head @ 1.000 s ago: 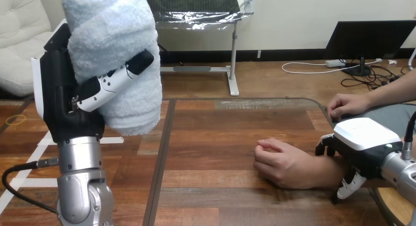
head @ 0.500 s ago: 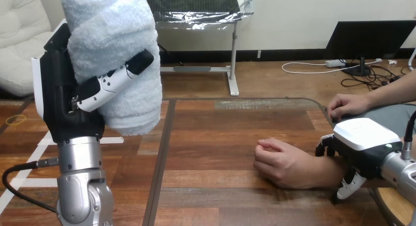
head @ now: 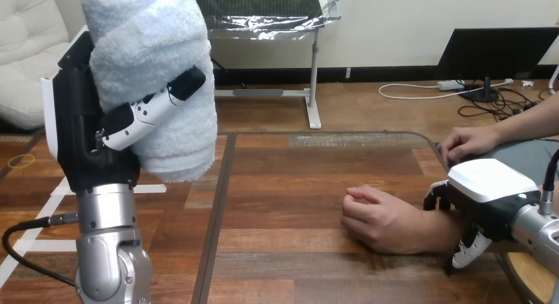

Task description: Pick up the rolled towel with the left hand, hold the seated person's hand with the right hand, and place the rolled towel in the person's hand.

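Rolled towel [head: 155,80]: grasped upright in left hand [head: 86,139], raised well left of person's hand [head: 379,218]. Right hand [head: 484,188]: clasped round person's wrist [head: 436,230]. Person's hand: fisted, rested on worktop [head: 283,185].

Bright, even light fills the scene, seeming to fall from above. The table [head: 296,185] carries a dull sheen (palest in a patch near its far edge). The rolled towel [head: 155,73] is brightest on its top and greys toward its lower end. The white shell of the right hand [head: 488,180] gleams pale, and a soft-edged shadow lies on the wood under the person's hand [head: 379,218].
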Action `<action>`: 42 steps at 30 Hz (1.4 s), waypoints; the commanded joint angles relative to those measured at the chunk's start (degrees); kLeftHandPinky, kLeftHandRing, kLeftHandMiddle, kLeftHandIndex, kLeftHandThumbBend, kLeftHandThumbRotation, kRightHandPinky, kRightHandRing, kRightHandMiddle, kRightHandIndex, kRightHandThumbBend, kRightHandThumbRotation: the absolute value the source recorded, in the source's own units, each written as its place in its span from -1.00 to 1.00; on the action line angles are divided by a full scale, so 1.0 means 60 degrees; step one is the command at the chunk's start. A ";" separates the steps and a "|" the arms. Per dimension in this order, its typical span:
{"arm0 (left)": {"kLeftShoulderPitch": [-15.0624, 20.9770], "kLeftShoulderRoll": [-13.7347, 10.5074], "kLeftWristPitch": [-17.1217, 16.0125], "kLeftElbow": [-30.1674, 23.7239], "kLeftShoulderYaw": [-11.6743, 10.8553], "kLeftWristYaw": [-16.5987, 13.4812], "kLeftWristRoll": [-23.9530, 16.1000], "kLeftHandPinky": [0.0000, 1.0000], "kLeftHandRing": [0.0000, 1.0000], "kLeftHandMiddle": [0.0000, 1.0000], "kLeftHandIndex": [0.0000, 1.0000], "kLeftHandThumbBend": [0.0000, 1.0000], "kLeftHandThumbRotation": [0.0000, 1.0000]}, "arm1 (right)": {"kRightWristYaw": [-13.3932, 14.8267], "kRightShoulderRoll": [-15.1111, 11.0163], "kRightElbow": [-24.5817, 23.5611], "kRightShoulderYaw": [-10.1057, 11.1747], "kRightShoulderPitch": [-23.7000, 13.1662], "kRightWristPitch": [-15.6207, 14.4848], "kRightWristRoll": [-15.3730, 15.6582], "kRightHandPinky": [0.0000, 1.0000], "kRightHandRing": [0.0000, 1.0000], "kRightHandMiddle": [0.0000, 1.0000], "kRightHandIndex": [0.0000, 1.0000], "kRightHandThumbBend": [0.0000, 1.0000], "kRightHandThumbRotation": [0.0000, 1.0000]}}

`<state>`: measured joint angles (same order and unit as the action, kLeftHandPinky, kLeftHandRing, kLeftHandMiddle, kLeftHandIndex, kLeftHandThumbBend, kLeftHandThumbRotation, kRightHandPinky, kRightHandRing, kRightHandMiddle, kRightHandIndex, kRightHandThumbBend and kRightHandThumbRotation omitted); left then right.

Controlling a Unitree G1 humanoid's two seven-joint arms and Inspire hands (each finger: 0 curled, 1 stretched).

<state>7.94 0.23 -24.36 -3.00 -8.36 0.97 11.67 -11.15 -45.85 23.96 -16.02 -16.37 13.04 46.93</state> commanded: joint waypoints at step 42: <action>0.0557 -0.0123 -0.0153 -0.0617 -0.0163 0.0177 0.0152 -0.54 -0.43 -0.31 -0.22 0.10 -1.00 | -0.1727 0.0414 0.0075 -0.0312 -0.0366 -0.0949 -0.0216 0.07 0.44 0.48 0.47 0.95 -0.63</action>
<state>7.94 0.20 -24.35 -4.31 -9.52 1.59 12.88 -20.70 -45.25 22.65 -16.11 -18.28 8.04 46.57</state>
